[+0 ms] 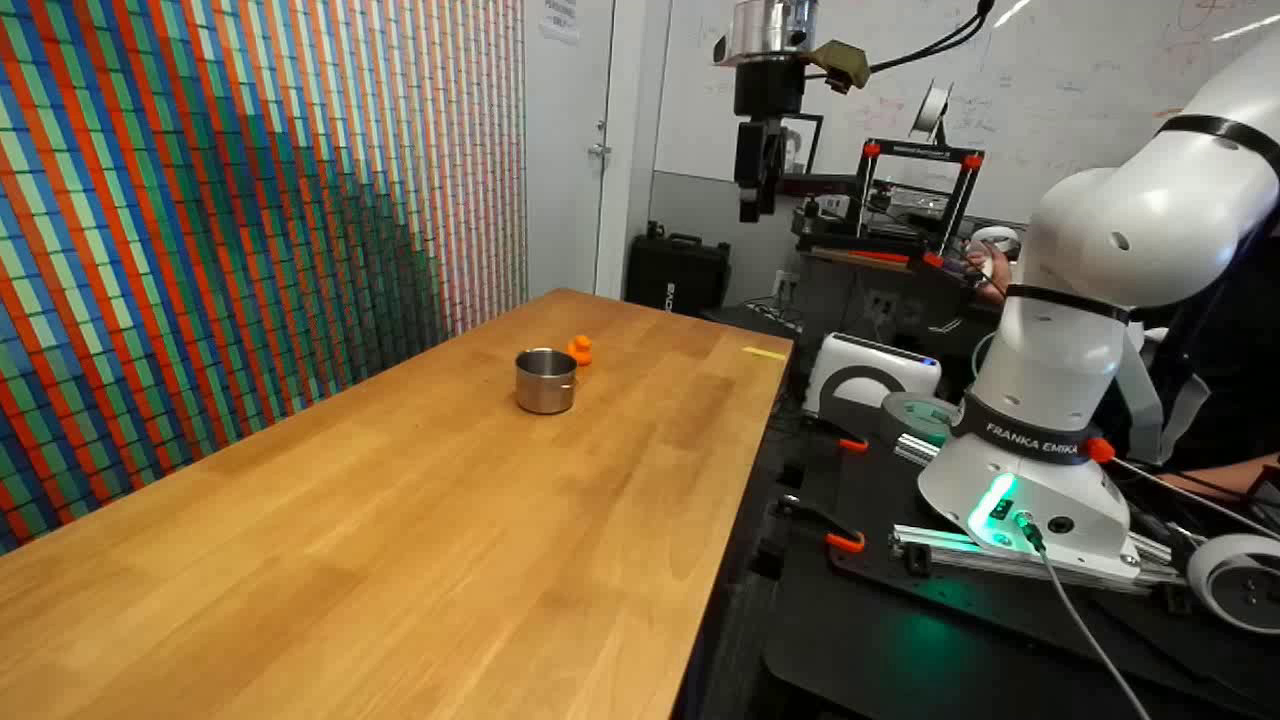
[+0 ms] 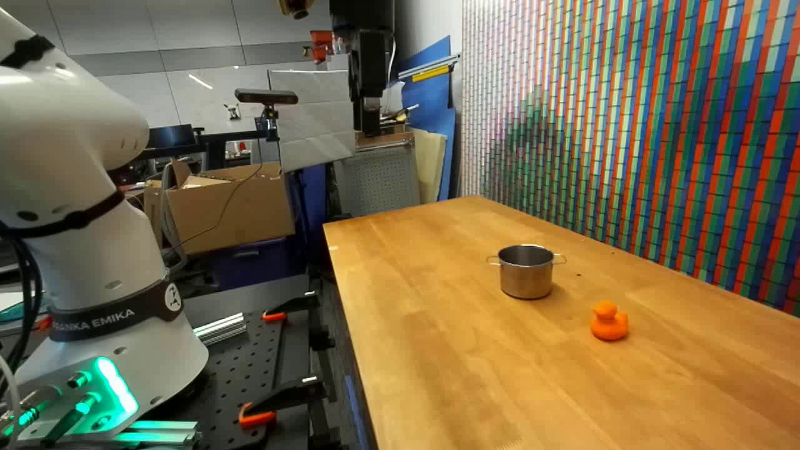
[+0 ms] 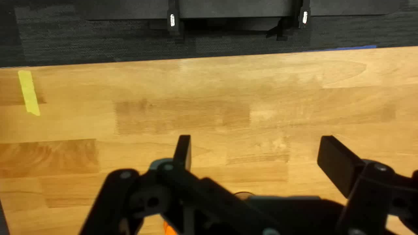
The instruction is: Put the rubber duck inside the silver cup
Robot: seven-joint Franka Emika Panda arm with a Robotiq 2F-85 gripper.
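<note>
Sitting well below the tool (image 3: 256,150): duck (image 2: 609,323)

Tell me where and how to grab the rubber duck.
Probably best from straight above, with the open hand pinching the rubber duck by the sides of its round body, below the head. It sits upright on the table, apart from the cup, and the body is its broadest part.
</note>
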